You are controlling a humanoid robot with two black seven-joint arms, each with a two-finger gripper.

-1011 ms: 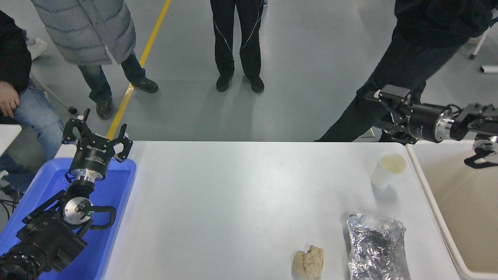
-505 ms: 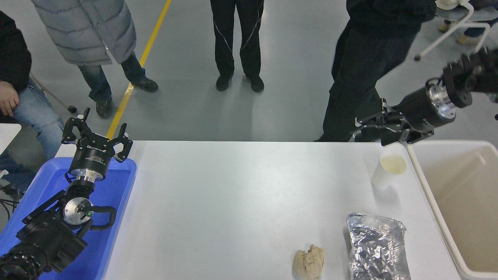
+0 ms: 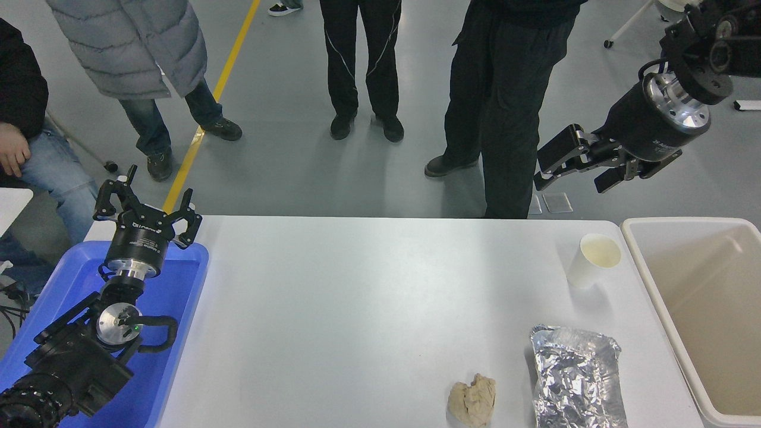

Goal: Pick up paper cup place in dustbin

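Note:
The paper cup (image 3: 593, 260) stands upright near the table's far right edge, white outside and cream inside. Just right of it sits the beige dustbin (image 3: 637, 255), whose inside shows nothing. My right gripper (image 3: 572, 172) hangs open in the air above and behind the cup, past the table's far edge, with nothing between its fingers. The left gripper (image 3: 147, 205) is parked open over the blue tray at the lower left.
A crinkled silver foil container (image 3: 578, 378) and a crumpled beige paper wad (image 3: 473, 400) lie at the front right. A blue tray (image 3: 172, 309) lies under the left arm. Several people stand at the far side; one person's legs (image 3: 493, 107) are just left of my right gripper.
My right arm has swung up and back, lifting the gripper from over the bin's far corner to high behind the cup. The person on the right has stepped leftward. The cup has not moved.

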